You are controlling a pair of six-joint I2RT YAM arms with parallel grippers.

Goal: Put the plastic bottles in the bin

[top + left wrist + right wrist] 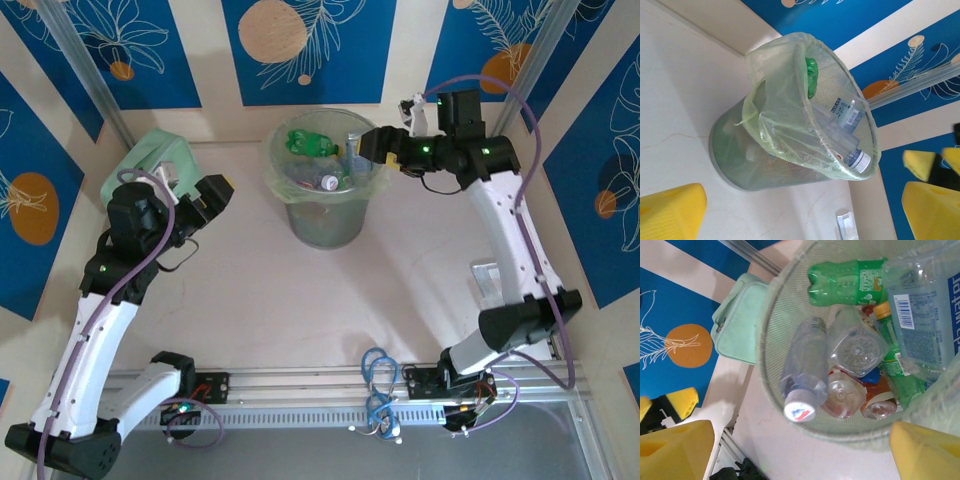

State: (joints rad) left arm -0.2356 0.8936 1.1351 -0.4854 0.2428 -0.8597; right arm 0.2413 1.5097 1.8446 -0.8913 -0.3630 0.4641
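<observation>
Right gripper (352,150) hangs open over the round pale-green mesh bin (325,225), top centre of frame. Clear plastic bottles (805,365) look light, squishy, slippery; pinch mid-body.

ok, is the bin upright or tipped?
Upright: the bin stands on its base, rim up, bottles piled inside.

A round mesh bin (325,225) stands upright on the table, toward its far edge, with a thin pale green liner folded over the rim. Inside is a jumbled heap of plastic bottles (857,347). A green bottle (845,282) lies on its side. A clear bottle (802,370) with a white cap leans along the wall. A large blue-labelled bottle (925,325) sits highest. Orange and blue patches lower down are possibly caps or labels.
</observation>
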